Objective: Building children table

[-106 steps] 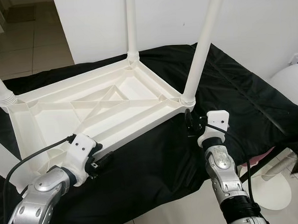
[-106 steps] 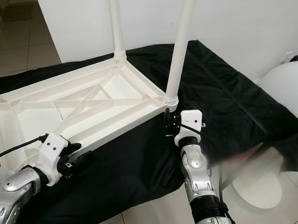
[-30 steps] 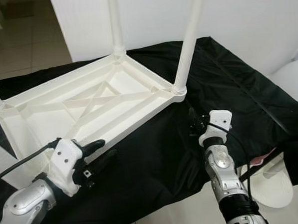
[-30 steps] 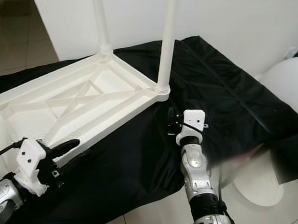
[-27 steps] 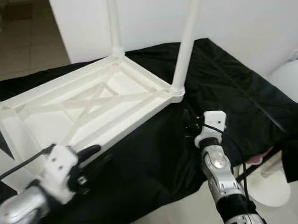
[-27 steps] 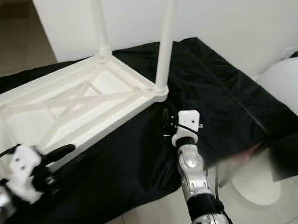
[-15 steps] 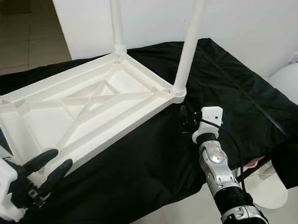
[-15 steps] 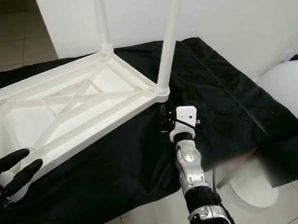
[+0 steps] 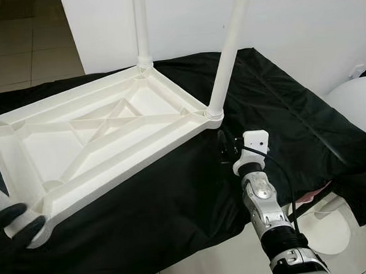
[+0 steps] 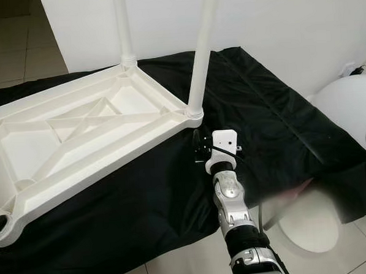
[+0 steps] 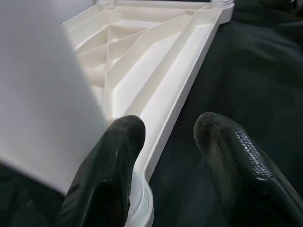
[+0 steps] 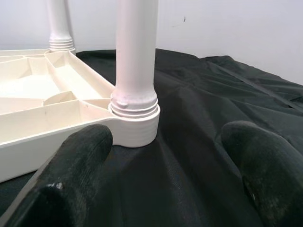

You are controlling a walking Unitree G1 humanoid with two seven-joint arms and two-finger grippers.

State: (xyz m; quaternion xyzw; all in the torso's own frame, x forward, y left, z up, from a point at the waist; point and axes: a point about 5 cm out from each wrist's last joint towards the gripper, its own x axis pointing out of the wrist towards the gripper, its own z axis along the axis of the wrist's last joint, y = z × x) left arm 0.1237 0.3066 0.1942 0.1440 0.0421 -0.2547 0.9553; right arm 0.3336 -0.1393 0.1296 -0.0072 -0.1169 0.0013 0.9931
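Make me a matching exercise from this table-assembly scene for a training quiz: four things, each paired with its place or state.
Things:
1. white tabletop
2. black cloth
3. right claw
4. left claw

Places or states:
A. open, at the tabletop's near left corner
B. spread under the tabletop
C. upside down, legs pointing up
D. open, just short of the near right leg's socket

Pairs: 1-C, 2-B, 3-D, 4-A

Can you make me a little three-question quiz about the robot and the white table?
1. True or false: the white table lies upside down on the black cloth.
2. Which pincer is near the leg at the table's right corner? A) left B) right
3. Fill in: the right pincer is ____, with nothing between its fingers.

Key: 1 true. 2 B. 3 open. The left pincer is open too, by the table's near left corner.
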